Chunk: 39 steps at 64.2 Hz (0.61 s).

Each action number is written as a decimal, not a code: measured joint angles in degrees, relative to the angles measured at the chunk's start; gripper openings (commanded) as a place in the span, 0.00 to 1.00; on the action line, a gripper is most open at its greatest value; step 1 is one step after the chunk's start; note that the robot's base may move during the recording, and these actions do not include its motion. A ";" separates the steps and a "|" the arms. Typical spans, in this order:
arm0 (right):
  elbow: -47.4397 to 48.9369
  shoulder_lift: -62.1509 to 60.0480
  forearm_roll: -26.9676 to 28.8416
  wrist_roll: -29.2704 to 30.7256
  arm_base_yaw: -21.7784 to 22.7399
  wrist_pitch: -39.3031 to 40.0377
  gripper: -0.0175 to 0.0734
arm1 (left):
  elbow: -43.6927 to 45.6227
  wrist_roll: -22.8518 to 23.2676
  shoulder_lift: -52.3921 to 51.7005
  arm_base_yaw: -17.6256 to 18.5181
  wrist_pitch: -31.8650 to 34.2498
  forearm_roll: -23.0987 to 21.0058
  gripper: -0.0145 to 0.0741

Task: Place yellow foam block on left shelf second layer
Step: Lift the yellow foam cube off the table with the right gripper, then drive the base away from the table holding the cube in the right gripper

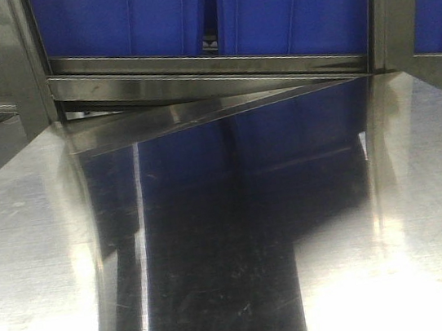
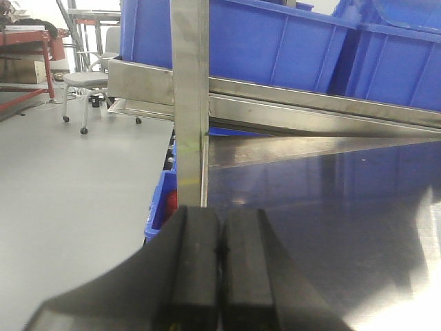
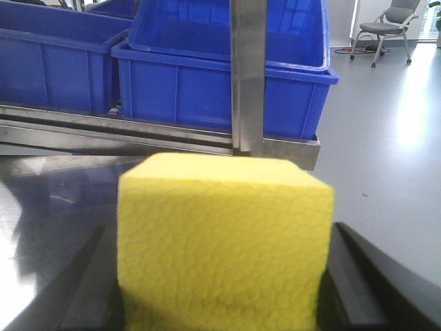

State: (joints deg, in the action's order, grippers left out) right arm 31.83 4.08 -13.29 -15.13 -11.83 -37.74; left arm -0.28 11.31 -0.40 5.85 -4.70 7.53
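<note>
The carry step is in hand: the right hand [image 3: 220, 234] is grasping the block [image 3: 222, 200], just in front of the post [image 3: 248, 76], low by the steel shelf [image 3: 55, 200]; the left hand [image 2: 220, 241] is clenched with nothing in it; next the block likely has to go to the second layer, which I cannot pick out here; blue bins [image 3: 207, 76] fill the space behind the post, so there is little room there; open floor [image 3: 386, 138] lies right of the post.
</note>
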 measured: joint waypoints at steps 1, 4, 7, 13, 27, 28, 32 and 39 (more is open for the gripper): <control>0.00 0.00 0.00 0.00 0.00 0.00 0.54 | 0.00 0.00 0.00 0.00 0.00 0.00 0.32; 0.00 0.00 0.00 0.00 0.00 0.00 0.54 | 0.00 0.00 0.00 0.00 0.00 0.00 0.32; 0.00 0.00 0.00 0.00 0.00 0.00 0.54 | 0.00 0.00 0.00 0.00 0.00 0.00 0.32; 0.00 0.00 0.00 0.00 0.00 0.00 0.54 | 0.00 0.00 0.00 0.00 0.00 0.00 0.32; 0.00 0.00 0.00 0.00 0.00 -0.03 0.54 | 0.00 0.00 0.00 0.00 0.00 0.00 0.32; 0.00 0.00 0.00 0.00 0.00 -0.03 0.54 | 0.00 0.00 0.00 0.00 0.00 0.00 0.32; 0.00 0.00 0.00 0.00 0.00 -0.03 0.54 | 0.00 0.00 0.00 0.00 0.00 0.00 0.32; 0.00 0.00 0.00 0.00 0.00 -0.03 0.54 | 0.00 0.00 0.00 0.00 0.00 0.00 0.32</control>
State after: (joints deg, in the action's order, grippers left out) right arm 31.83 4.08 -13.29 -15.13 -11.83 -37.76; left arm -0.28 11.31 -0.40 5.85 -4.70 7.53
